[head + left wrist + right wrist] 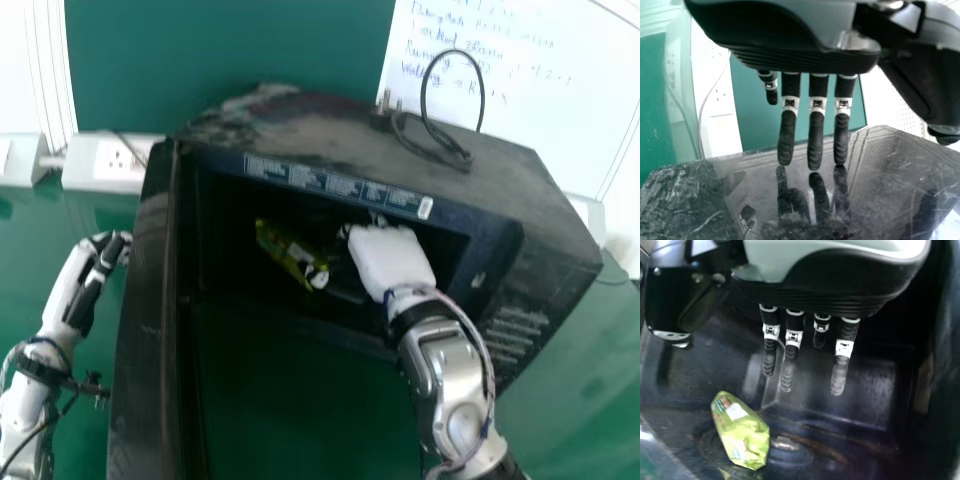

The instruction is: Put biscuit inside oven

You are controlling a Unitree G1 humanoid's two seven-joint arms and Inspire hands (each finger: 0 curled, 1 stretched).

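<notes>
The green surface (565, 430) carries a black oven (330, 135), its door (140, 330) open at the left edge. The left robot hand (95, 270) is wide, beside the door; the right robot hand (387, 260) is inside the oven, wide and holding nothing. The biscuit packet (290, 255) lies inside, near the oven's front edge, left of the right robot hand.

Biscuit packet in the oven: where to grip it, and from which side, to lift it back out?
I'd pinch the packet across its middle, thumb on one long side and fingers on the other, coming from above through the open front of the oven. It's longer than wide and lies on its side, slanting, so the narrow width should fit the right hand best.
</notes>
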